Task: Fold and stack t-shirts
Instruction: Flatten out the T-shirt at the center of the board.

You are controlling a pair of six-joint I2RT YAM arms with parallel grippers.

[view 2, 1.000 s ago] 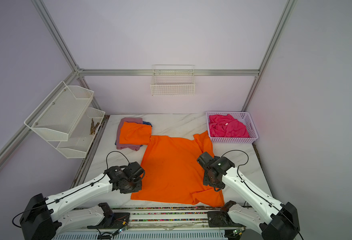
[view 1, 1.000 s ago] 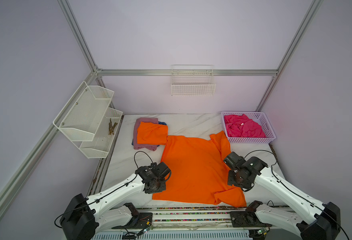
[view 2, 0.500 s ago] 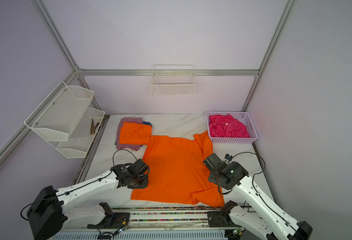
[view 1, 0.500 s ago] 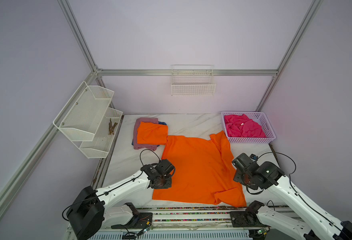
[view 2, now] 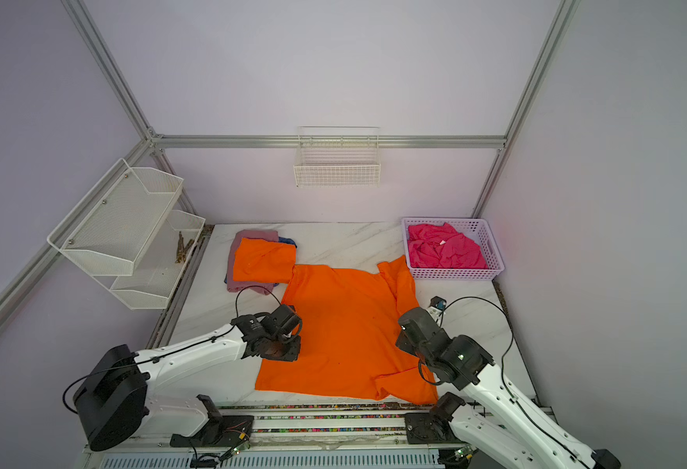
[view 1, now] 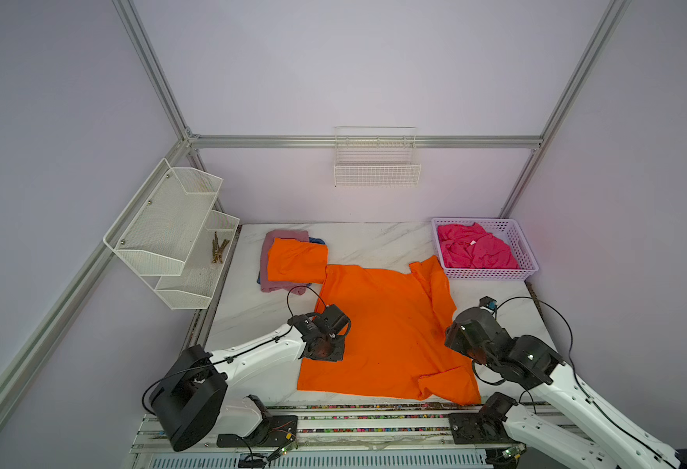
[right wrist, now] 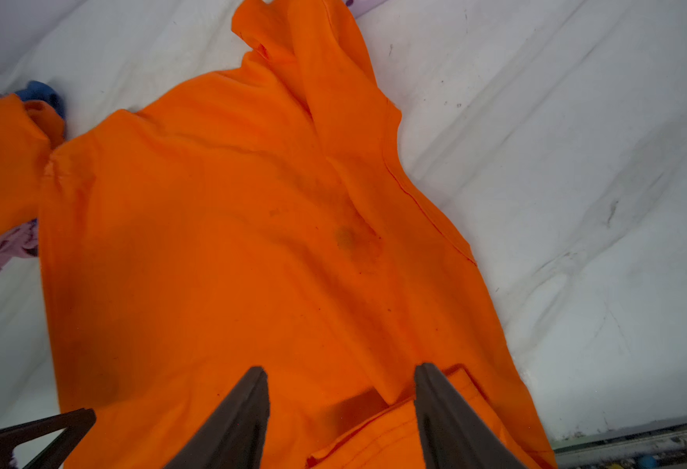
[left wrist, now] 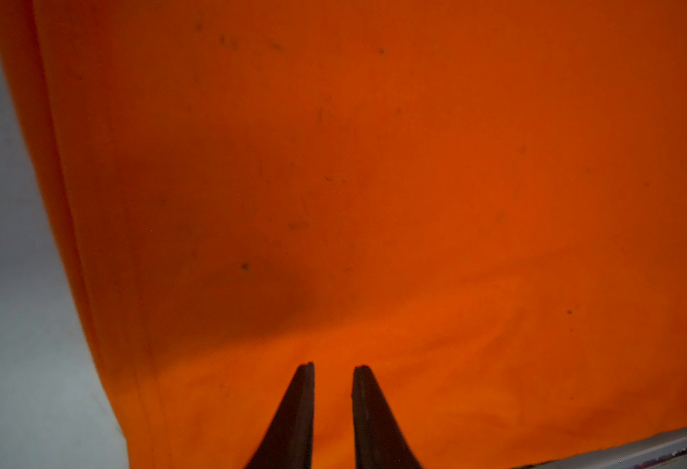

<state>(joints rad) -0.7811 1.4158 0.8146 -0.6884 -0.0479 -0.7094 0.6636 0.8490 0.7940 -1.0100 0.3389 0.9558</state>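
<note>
**Top views.** White marble bench [view 1: 374, 239]. The spread orange shirt [view 1: 382, 325] lies flat from the bench centre to the 6 o'clock edge. Its 5 o'clock hem corner is turned over on itself, and the 3 o'clock sleeve is folded in onto the body.

The pile is at 10 o'clock. The folded orange shirt [view 1: 295, 260] is on top of the mauve-pink shirt [view 1: 283, 235], with a sliver of the blue shirt [view 1: 317, 240] showing at the far side. At 2 o'clock the lilac basket [view 1: 530, 264] holds the hot pink shirt [view 1: 476, 251], crumpled.

My left claw [view 1: 327, 353] sits low over the spread shirt's 8 o'clock edge. My right claw [view 2: 417, 351] is over its 4 o'clock edge. In both top views the wrists hide the fingers.

**Left wrist.** The left claw [left wrist: 333, 367] is parted by a narrow slit with nothing between the fingers. The spread orange shirt [left wrist: 374, 162] fills the frame just past the tips. I cannot tell whether they touch it. Bare bench [left wrist: 9, 284] shows beside the stitched edge.

**Right wrist.** The right claw [right wrist: 340, 371] is released, fingers wide apart, above the turned-over corner and gripping nothing. The spread orange shirt [right wrist: 212, 243] runs away from it across the bench [right wrist: 577, 203]. Beyond it, the blue shirt [right wrist: 43, 91] and the mauve-pink shirt [right wrist: 5, 251] peek out of the pile.
</note>
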